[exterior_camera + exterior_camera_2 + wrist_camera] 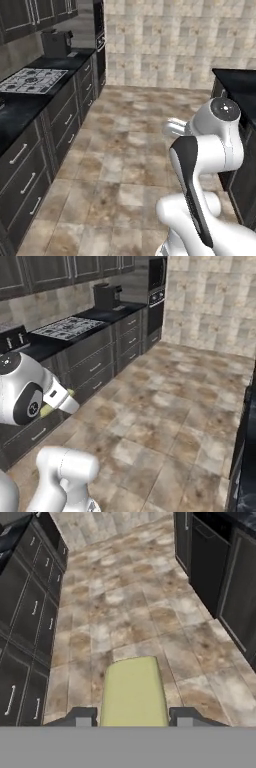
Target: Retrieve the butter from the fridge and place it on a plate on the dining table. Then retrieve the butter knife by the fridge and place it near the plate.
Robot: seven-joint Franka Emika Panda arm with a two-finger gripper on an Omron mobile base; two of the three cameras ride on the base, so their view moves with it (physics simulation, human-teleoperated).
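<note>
Butter (133,692) clamped in gripper (134,718), fingers (82,717) pressed to both sides, carried above tiled floor (125,607). Dark drawer cabinets (25,622) at 9 o'clock, dark counter base (225,582) at 2 o'clock, open aisle between at 12.

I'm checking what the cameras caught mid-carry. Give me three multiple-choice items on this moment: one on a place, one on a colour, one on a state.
1. Where is the butter?
A. on the floor
B. between the jaws
C. on the stovetop

2. What colour is the counter top beside the stovetop?
A. black
B. white
C. red

3. What is the gripper doing?
A. open, holding nothing
B. shut on the butter
C. gripping a drawer handle

Answers: B, the hand view shows the pale yellow block between the jaws; A, the top is black; B, both jaws flank the block above the tiled floor.
</note>
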